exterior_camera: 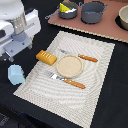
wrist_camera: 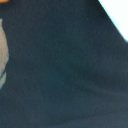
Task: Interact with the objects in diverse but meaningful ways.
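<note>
In the exterior view the arm (exterior_camera: 17,27) hangs over the dark table's (exterior_camera: 100,105) left edge; its jaws are hidden, so their state cannot be told. The blue block (exterior_camera: 15,74) stands just below it, off the placemat (exterior_camera: 95,70). The bread loaf (exterior_camera: 46,57) lies on the mat's left edge, near the plate (exterior_camera: 69,65). The cheese wedge (exterior_camera: 65,8) sits in a pot (exterior_camera: 68,11), well apart. Risk: a blind descent could knock over the block or push the loaf against the plate.
</note>
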Tool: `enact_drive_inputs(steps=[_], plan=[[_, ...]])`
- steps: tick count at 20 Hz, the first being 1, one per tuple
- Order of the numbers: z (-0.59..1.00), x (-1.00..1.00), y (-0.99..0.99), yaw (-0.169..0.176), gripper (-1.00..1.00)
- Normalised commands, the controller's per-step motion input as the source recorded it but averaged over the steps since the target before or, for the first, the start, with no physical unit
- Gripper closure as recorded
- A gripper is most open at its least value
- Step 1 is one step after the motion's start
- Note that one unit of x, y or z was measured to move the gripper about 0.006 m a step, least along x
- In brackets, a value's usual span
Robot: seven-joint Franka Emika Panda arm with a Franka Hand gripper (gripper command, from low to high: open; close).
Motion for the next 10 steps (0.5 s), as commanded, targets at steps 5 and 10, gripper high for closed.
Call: enact_drive_inputs(steps=[5, 10], plan=[[0.22, -0.03, -0.34, 0.149, -1.0], [0.07, 0.0, -0.51, 0.089, -1.0]])
